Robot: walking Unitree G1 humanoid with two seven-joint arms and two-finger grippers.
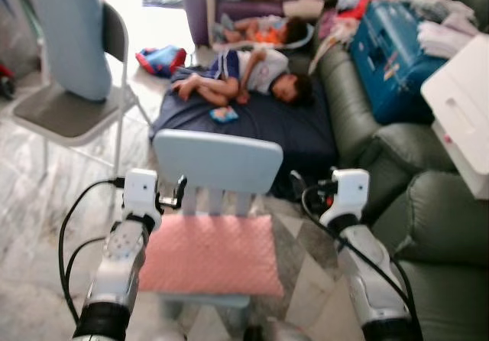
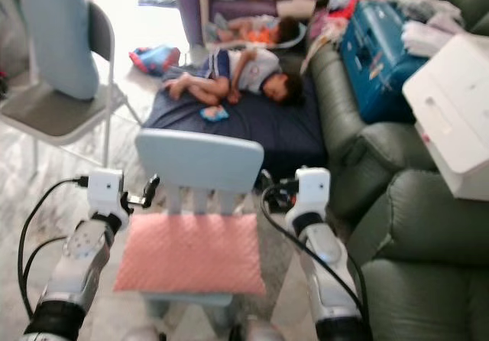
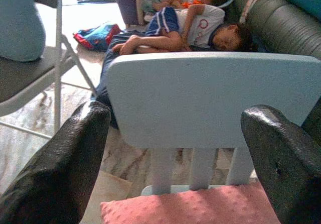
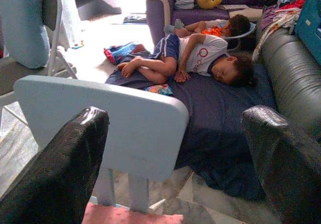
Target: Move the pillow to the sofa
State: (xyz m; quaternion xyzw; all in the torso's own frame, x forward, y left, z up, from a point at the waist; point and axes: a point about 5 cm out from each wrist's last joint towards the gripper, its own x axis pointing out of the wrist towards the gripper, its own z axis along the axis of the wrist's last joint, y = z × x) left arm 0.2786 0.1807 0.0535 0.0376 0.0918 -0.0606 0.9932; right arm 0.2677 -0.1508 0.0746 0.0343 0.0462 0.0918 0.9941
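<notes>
Pink and dimpled, the pillow [image 1: 210, 254] lies flat on the seat of a small pale-blue chair [image 1: 219, 160], between the left tool [image 1: 180, 188] and the right tool [image 1: 306, 189] and just below both. The step in hand looks like the approach before the grasp: both arms are raised over the chair, one at each side edge of the pillow, and neither touches it yet. Both tools stand wide apart and empty; in the wrist views the black fingers [image 3: 55, 169] frame the chair back with nothing between them. The next move likely calls for lowering both tools to the pillow's side edges, pressing inward to pinch or clamp it, then lifting and turning toward the green sofa [image 1: 428, 226] beyond the right tool. Ahead of both tools a person [image 1: 244, 77] sleeps on a dark mattress [image 1: 283, 127] on the floor, so the carry should stay clear of them.
</notes>
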